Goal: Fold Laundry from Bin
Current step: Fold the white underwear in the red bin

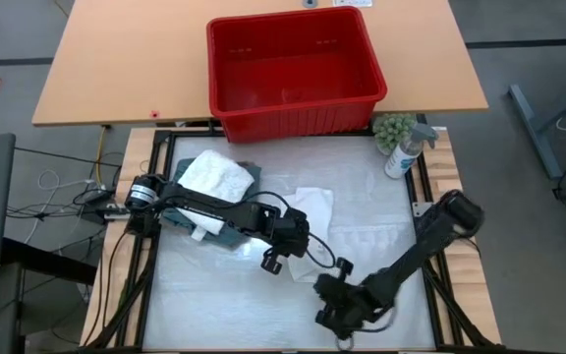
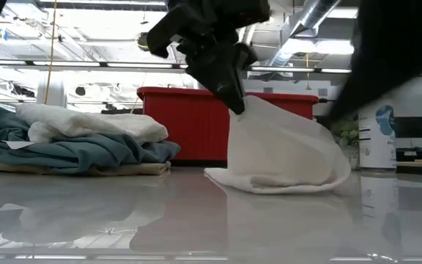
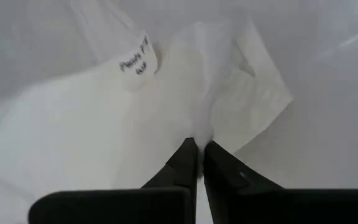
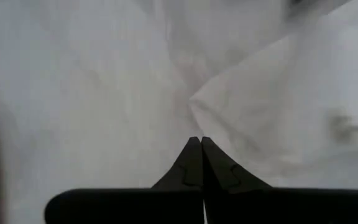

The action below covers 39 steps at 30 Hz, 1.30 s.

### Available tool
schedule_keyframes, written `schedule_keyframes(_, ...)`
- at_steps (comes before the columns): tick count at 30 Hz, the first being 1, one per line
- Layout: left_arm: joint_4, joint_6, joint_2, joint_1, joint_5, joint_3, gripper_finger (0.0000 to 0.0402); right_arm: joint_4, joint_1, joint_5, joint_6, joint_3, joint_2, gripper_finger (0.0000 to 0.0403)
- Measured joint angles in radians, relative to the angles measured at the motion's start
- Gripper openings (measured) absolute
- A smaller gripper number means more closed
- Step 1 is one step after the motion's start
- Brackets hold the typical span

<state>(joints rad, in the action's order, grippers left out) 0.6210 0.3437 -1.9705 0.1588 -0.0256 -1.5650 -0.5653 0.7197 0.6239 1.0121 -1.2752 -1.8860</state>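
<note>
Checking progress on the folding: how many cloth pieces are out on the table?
4, maybe more hidden: a white towel, teal garment and beige piece stacked at left; a white cloth mid-table, pinched by the left end effector.

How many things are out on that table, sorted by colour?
White: 3, held cloth, folded towel, spray bottle
Teal: 1, garment
Beige: 1, garment
Red: 1, bin
Green: 1, small plant
Total: 7

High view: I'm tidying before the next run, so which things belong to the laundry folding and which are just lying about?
Belongs to the job:
white garment
folded stack
red bin

Just lying about:
spray bottle
small green plant
</note>
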Motion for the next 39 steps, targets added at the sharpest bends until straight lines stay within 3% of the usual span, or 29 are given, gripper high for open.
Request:
schedule_keyframes(4, -0.003, -0.133, 0.000, -0.003, 0.060, 0.000, 0.0004, -0.228, 0.009, 0.151, 0.131, -0.003, 0.139, 0.0014)
schedule_keyframes(9, -0.026, -0.224, 0.000, 0.007, 0.069, 0.000, 0.0004, -0.598, -0.112, 0.186, 0.256, 0.001, 0.266, 0.0014)
schedule_keyframes(11, -0.038, -0.233, -0.002, 0.016, 0.066, 0.000, 0.0004, -0.589, -0.214, 0.173, 0.117, 0.001, 0.330, 0.0014)
schedule_keyframes(14, -0.051, -0.229, -0.010, 0.033, 0.068, 0.000, 0.0004, -0.442, -0.393, 0.125, -0.265, -0.001, 0.399, 0.0014)
schedule_keyframes(16, -0.048, -0.208, -0.010, 0.042, 0.068, 0.000, 0.0004, -0.320, -0.527, 0.001, -0.538, -0.001, 0.429, 0.0014)
schedule_keyframes(18, -0.048, -0.170, -0.010, 0.050, 0.070, 0.000, 0.0004, -0.225, -0.682, -0.242, -0.753, -0.001, 0.450, 0.0014)
schedule_keyframes(21, -0.047, -0.126, -0.010, 0.057, 0.048, 0.000, 0.0004, -0.128, -0.923, -0.634, -0.917, -0.001, 0.426, 0.0014)
schedule_keyframes(24, -0.047, -0.102, -0.010, 0.059, 0.022, 0.000, 0.0004, -0.069, -1.062, -0.884, -1.012, -0.003, 0.320, 0.0014)
schedule_keyframes(32, -0.055, -0.084, -0.011, 0.059, -0.008, 0.000, 0.0004, -0.077, -1.094, -1.146, -1.301, -0.141, -0.047, 0.0014)
schedule_keyframes(39, -0.060, -0.094, -0.011, 0.051, -0.066, 0.000, 0.0004, -0.138, -1.071, -1.153, -1.481, -0.318, -0.216, 0.0014)
